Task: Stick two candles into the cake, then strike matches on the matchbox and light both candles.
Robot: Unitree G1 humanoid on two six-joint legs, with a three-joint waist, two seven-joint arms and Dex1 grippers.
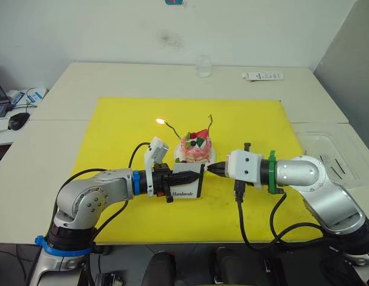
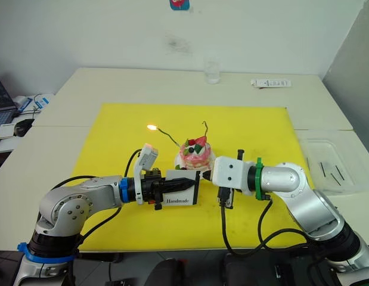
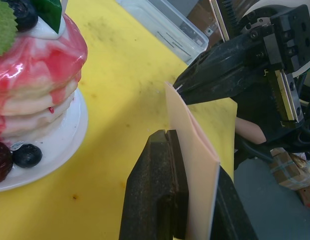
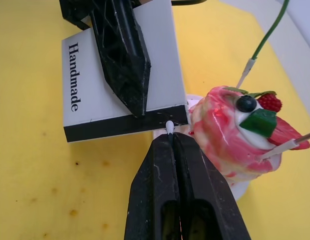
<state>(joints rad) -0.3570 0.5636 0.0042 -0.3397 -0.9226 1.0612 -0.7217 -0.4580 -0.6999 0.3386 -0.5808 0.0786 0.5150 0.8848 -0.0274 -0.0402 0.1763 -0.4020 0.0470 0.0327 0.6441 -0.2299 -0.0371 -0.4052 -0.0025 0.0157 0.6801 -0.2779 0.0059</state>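
Observation:
The pink cake (image 1: 196,149) stands on its white plate (image 3: 62,142) in the middle of the yellow mat. Two candles are stuck in it: one (image 1: 172,129) leans left with a flame at its tip, the other (image 1: 210,124) stands unlit. In front of the cake my left gripper (image 1: 193,174) is shut on the white matchbox (image 4: 94,97), holding it on edge. My right gripper (image 1: 211,170) is shut on a match (image 4: 170,126). The match's white head touches the box's black strip (image 4: 119,127).
At the right, a clear tray (image 2: 318,149) holds a few dark matches (image 2: 331,171). A glass (image 1: 203,65) and a white remote (image 1: 262,75) lie at the table's far edge. A mouse (image 1: 18,121) sits off to the left.

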